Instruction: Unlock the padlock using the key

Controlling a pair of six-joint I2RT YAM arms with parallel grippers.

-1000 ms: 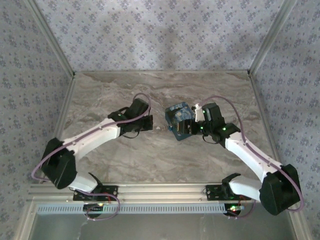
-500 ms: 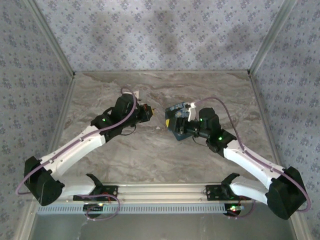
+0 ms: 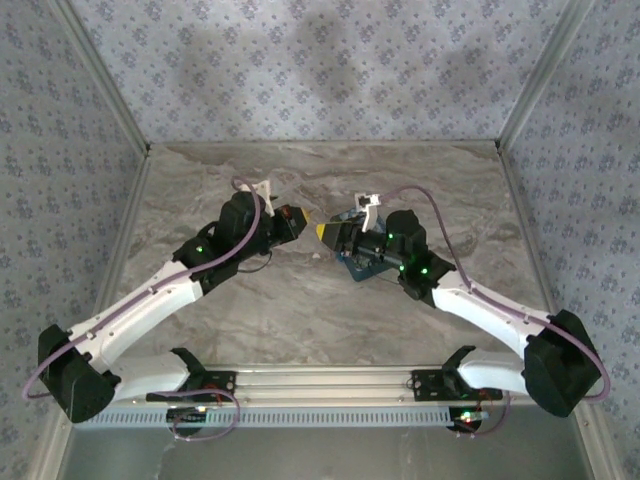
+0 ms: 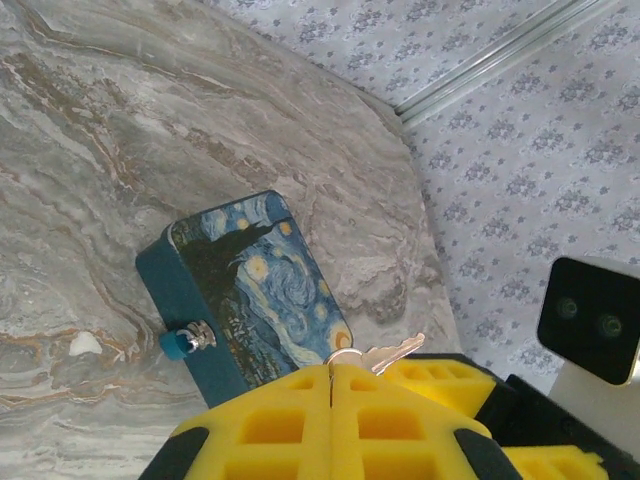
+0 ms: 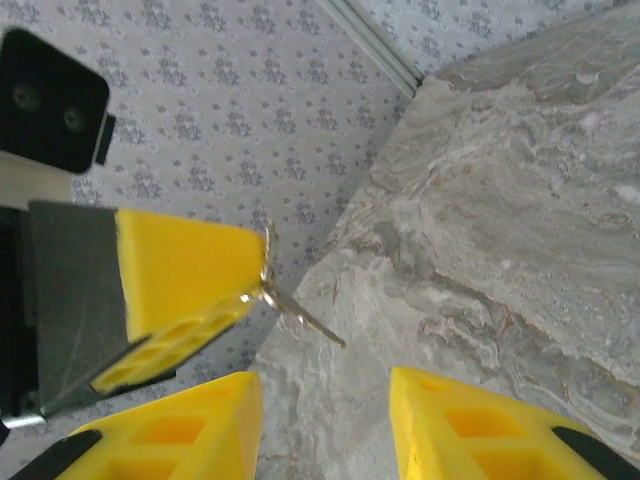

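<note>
Both your arms sit closer than before — left gripper [image 4: 330, 376] pinches the little silver key [image 4: 392, 351], right gripper [image 5: 325, 402] gapes empty beside it; starry-night blue box [image 4: 262, 278] lies shut on the table [image 4: 100, 130].

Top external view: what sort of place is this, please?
Probably a small robot test cell, not a home: a marble-patterned tabletop boxed in by flower-patterned wall panels, with the left arm and right arm bolted to an aluminium rail at the near edge.

Grey marble-veined table [image 3: 300, 310] at centre, floral-papered walls [image 3: 320, 70] from 9 through 12 to 3 o'clock, aluminium rail [image 3: 330, 380] at 6 o'clock.
</note>
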